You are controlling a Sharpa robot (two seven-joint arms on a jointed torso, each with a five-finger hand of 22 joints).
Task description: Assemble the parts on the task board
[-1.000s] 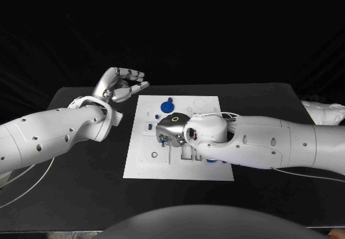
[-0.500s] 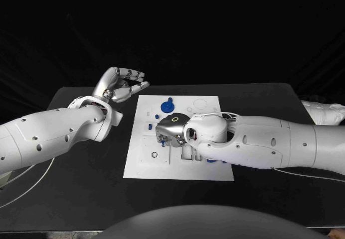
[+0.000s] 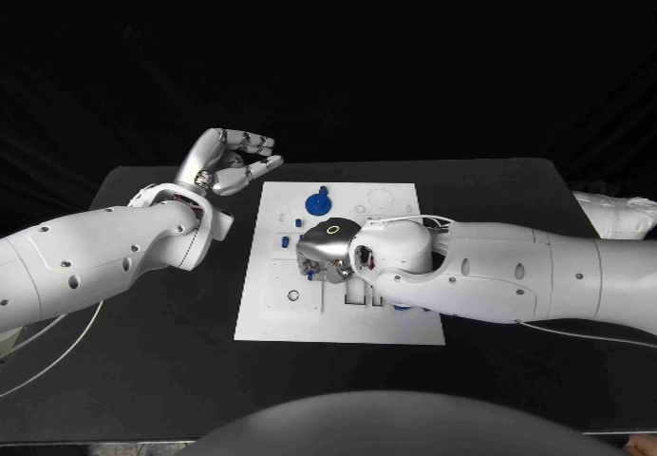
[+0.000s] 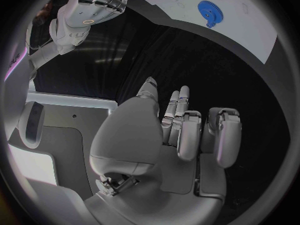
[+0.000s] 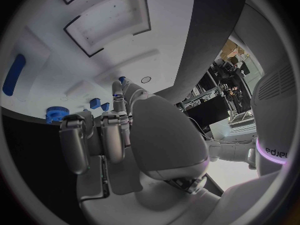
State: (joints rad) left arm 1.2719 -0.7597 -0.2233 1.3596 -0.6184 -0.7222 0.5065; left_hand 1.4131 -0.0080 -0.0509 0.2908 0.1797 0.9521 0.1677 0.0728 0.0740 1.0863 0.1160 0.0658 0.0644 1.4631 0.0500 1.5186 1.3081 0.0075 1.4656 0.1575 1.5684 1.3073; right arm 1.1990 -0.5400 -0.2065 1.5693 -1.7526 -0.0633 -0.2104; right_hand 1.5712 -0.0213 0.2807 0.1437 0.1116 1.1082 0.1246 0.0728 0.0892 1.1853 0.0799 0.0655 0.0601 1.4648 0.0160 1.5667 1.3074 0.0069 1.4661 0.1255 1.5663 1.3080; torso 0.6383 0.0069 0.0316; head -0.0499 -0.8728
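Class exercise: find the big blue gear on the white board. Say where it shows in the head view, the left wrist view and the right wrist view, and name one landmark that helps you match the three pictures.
Head view: the blue gear lies near the board's far edge, beyond the right hand.
Left wrist view: the gear sits at the circle's rim, beyond the left hand.
Right wrist view: the gear shows beside the hand's fingers.
Shared landmark: the white board.

The black table (image 3: 164,313) carries the white task board (image 3: 274,313), which lies flat at its middle.
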